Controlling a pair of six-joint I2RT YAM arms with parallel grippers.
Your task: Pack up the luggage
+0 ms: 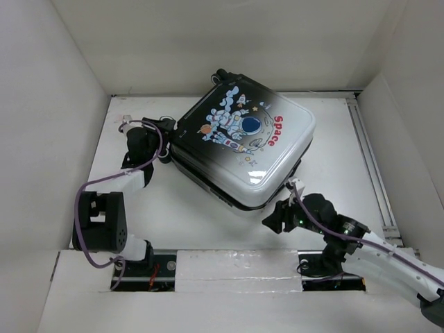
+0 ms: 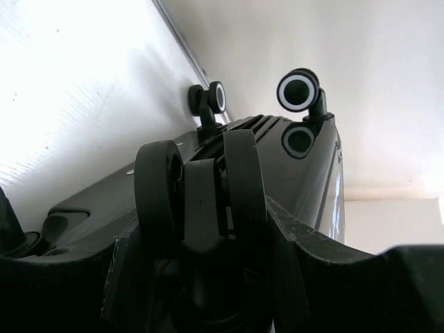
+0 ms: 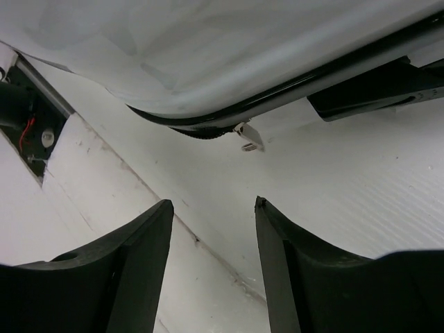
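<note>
Table (image 1: pixel 201 216), luggage wheel (image 2: pixel 201 186) seemingly between fingers (image 2: pixel 331 272)

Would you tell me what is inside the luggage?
Nothing inside shows: the luggage has its lid down, covering the interior. Only its printed shell and a zipper pull at the seam are visible.

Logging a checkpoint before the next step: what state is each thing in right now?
luggage: lying flat, lid down, print up; cannot tell whether it is zipped.
zipper pull: hanging free at the seam by the near corner.
left gripper: shut on a wheel at the luggage's corner.
right gripper: open, empty, short of the zipper pull.
</note>
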